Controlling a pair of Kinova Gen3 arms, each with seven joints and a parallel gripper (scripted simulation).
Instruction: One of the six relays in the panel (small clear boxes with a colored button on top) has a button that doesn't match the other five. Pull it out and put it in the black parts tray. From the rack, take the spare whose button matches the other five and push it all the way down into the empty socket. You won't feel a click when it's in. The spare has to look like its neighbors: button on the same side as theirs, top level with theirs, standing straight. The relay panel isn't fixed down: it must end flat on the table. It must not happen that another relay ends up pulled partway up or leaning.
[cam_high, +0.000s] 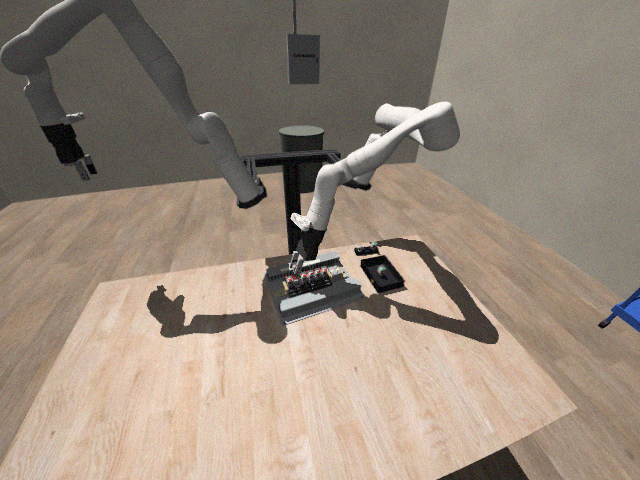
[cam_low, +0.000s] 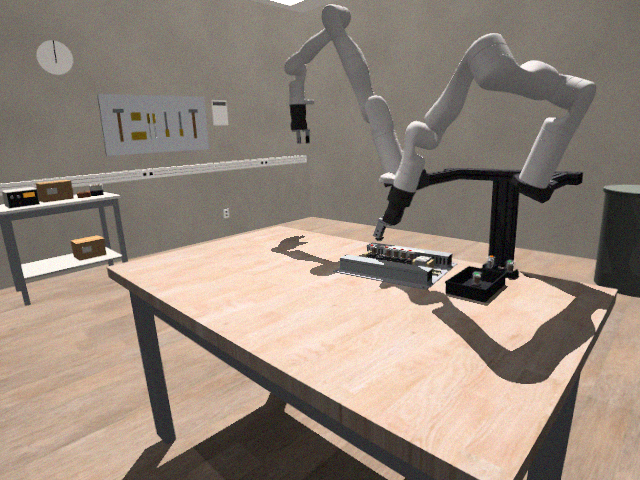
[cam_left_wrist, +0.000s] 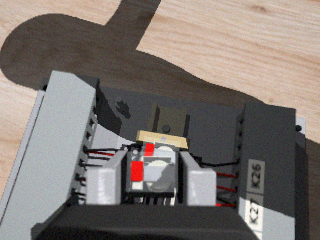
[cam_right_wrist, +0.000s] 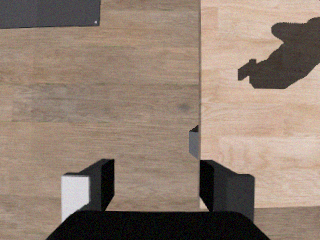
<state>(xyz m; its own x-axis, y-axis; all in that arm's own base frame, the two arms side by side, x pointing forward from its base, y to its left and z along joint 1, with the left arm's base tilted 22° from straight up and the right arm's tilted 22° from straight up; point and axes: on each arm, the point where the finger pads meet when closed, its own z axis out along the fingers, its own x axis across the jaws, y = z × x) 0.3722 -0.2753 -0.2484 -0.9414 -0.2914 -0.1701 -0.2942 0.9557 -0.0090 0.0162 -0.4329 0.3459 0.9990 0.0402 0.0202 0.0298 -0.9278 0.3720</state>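
My left gripper (cam_high: 295, 266) (cam_low: 379, 236) (cam_left_wrist: 152, 168) is shut on a clear relay (cam_left_wrist: 161, 176) with a red button, over the left end of the relay row. Another red-button relay (cam_left_wrist: 150, 148) shows just beyond it. How far the held relay stands above the socket is unclear. The grey panel (cam_high: 323, 305) (cam_low: 382, 270) (cam_left_wrist: 65, 140) holds several red-button relays. A green-button relay (cam_high: 382, 270) (cam_low: 476, 277) lies in the black tray (cam_high: 391, 289) (cam_low: 467, 293). My right gripper (cam_high: 86, 169) (cam_low: 302, 138) (cam_right_wrist: 157, 177) is open and empty, high up at the side.
The small black rack (cam_high: 366, 251) (cam_low: 512, 274) stands behind the tray, with an orange-button spare (cam_low: 491, 260) and a green-button spare (cam_low: 510, 265) in it. Wire ducts run along both sides of the relay row. The robot's stand (cam_high: 292, 206) (cam_low: 503, 222) rises behind the panel.
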